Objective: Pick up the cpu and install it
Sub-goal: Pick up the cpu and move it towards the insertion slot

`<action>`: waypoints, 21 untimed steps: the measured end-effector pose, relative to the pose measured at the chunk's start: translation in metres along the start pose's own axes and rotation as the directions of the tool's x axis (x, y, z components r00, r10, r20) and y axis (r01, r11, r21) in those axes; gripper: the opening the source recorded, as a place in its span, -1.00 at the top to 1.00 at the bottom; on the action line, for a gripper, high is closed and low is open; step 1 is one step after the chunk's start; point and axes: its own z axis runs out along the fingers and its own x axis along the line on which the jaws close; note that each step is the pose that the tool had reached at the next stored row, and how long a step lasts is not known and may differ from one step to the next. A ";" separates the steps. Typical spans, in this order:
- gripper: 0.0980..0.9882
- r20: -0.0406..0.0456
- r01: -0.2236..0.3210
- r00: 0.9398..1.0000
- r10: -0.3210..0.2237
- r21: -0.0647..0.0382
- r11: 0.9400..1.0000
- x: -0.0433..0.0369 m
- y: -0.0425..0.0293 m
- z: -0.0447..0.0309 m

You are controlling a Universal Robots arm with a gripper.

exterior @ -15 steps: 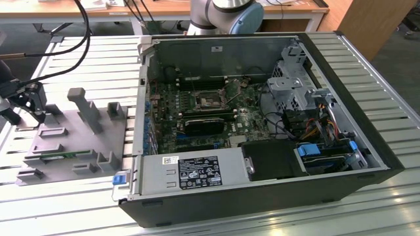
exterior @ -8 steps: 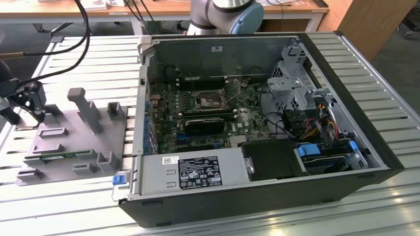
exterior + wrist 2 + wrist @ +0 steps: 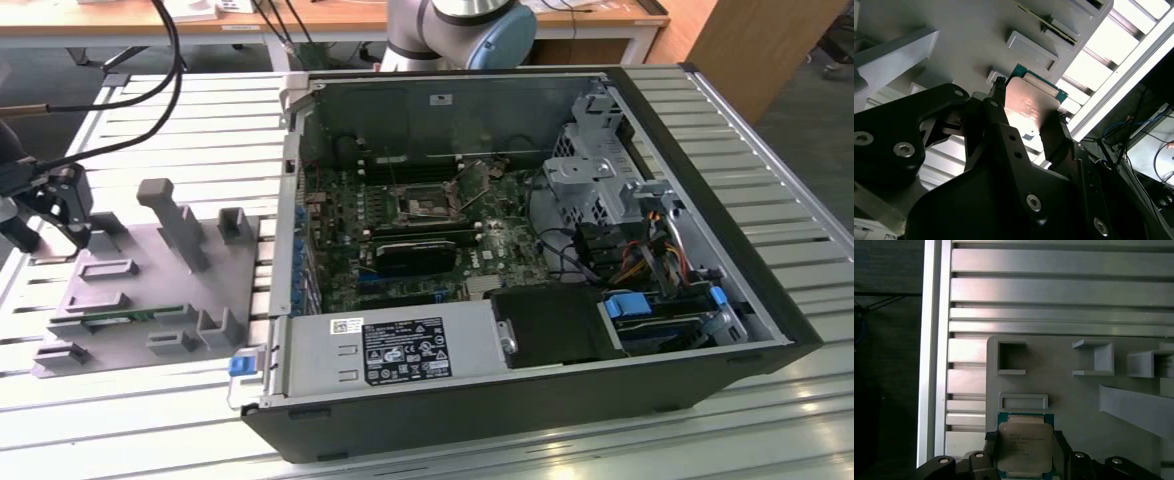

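Grey plastic fixture tray (image 3: 147, 280) lies on the slatted surface (image 3: 174, 420) in the exterior view. My pincer (image 3: 51, 236) hangs over the tray's outer edge. The open computer case (image 3: 534, 400), with its bare socket (image 3: 430, 205), sits well away from the pincer, beyond the tray.

In the second wrist view the pincer (image 3: 1029, 102) is pinching the cpu (image 3: 1029, 112), one finger against each opposite edge.

In the first wrist view the cpu (image 3: 1025, 445) sits squarely between the fingers (image 3: 991, 452), just short of an empty frame (image 3: 1023, 401) on the tray.

I judge the pick-up step is in hand. The grip is made, and the chip is clear of the tray. Any move from here calls for a level, firm hold and careful alignment at the socket.
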 end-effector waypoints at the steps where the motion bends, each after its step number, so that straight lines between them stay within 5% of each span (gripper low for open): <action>1: 0.04 0.000 0.000 1.000 0.000 0.000 1.000 0.0000 0.0000 -0.0002; 21: 0.04 0.000 0.000 1.000 0.000 0.000 1.000 0.0000 0.0003 -0.0057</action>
